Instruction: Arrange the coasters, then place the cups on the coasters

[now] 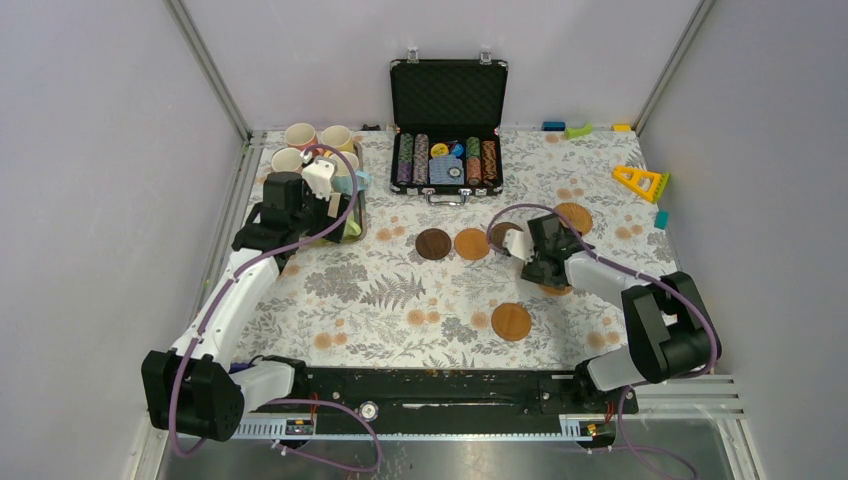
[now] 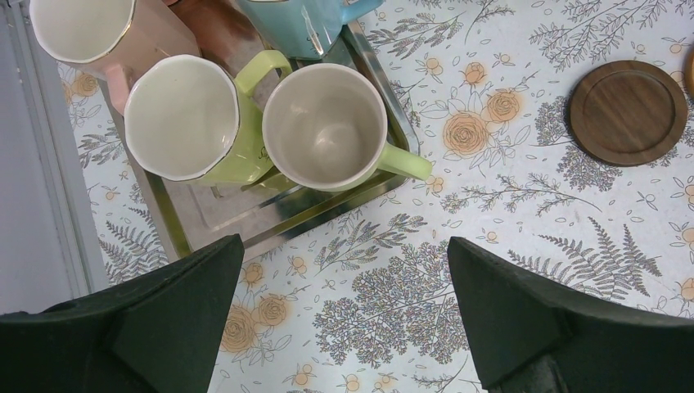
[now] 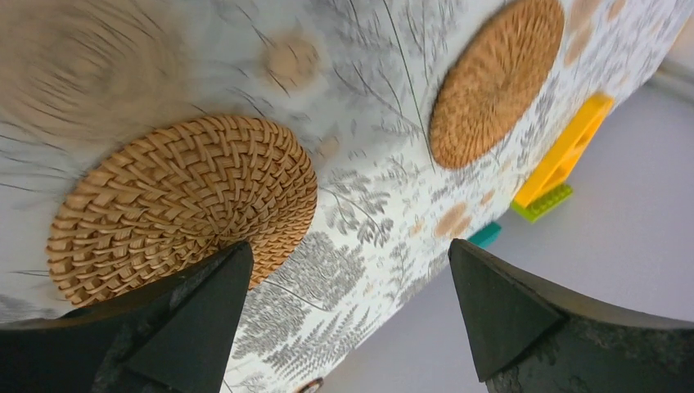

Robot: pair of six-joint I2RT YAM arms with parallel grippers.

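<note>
Left gripper [image 2: 344, 246] was spread wide and empty. It hung over the cloth at the near edge of the tray [image 2: 278, 221], which sat left of the chip case [image 1: 447, 120]. Its fingers [image 2: 164, 327] touched nothing.

Cups were all on the tray: a green cup [image 2: 327, 127] and a yellow-green cup [image 2: 184, 115] nearest the gripper, a pink cup [image 2: 90, 33] and a blue cup [image 2: 303, 20] behind them. Other cream-looking cups [image 1: 300, 135] were at the tray's far end. No cup sat on a coaster.

Right gripper [image 3: 348, 247] was also spread wide, holding nothing, low over the cloth in front of the case and to its right. One finger [image 3: 164, 327] overlapped the rim of a woven coaster [image 3: 184, 205]; whether they touched could not be told. A second woven coaster [image 3: 495, 82] lay further back, well apart.

In front of the case lay a dark coaster [image 1: 433, 244] and a tan coaster [image 1: 471, 243], nearly touching. Another dark coaster [image 1: 503, 235] was half hidden by the right gripper. One more tan coaster [image 1: 511, 321] lay alone, closer to the arm bases.
</note>
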